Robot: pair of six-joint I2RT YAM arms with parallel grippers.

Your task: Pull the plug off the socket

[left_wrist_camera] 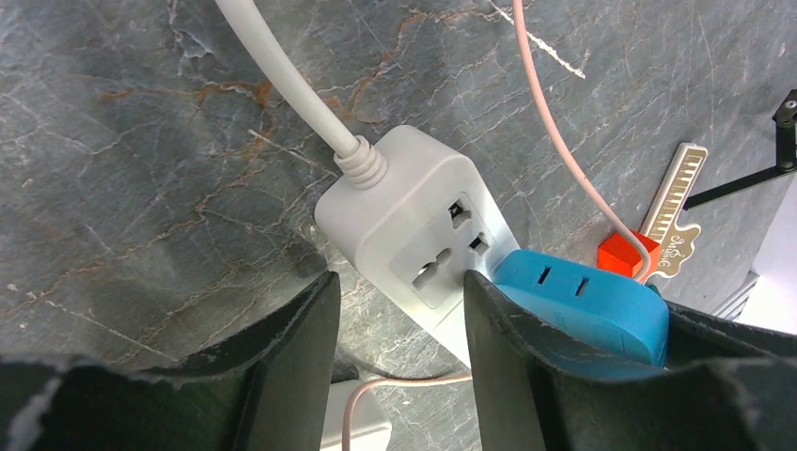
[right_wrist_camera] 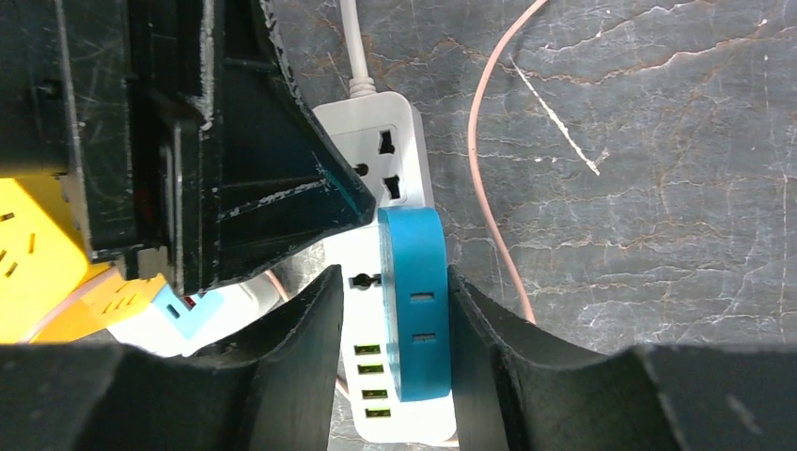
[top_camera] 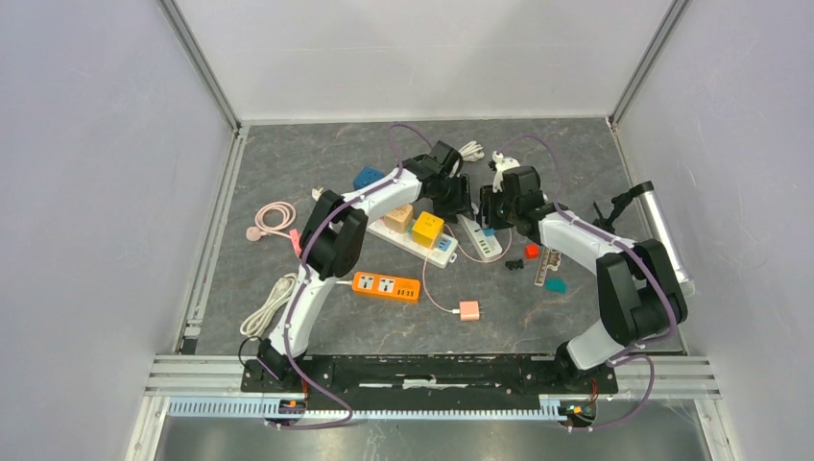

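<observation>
A blue plug (right_wrist_camera: 414, 301) sits in a short white power strip (right_wrist_camera: 381, 155), next to the strip's green USB ports. My right gripper (right_wrist_camera: 393, 329) is open and straddles the plug: its right finger (right_wrist_camera: 489, 366) touches the plug's side, and its left finger stands a little apart over the strip. My left gripper (left_wrist_camera: 399, 310) is open at the strip's cord end (left_wrist_camera: 414, 225), with one finger on the table beside the strip and the other (left_wrist_camera: 526, 376) against the blue plug (left_wrist_camera: 578, 305). In the top view both grippers meet at the strip (top_camera: 483, 235).
A thin pink cable (right_wrist_camera: 484, 188) runs beside the strip. A yellow cube adapter (top_camera: 428, 229) and a long white strip (top_camera: 443, 254) lie to the left. An orange strip (top_camera: 386, 286), a pink plug (top_camera: 468, 309), a red block (top_camera: 532, 251) and a ruler tag (left_wrist_camera: 681, 207) lie nearby.
</observation>
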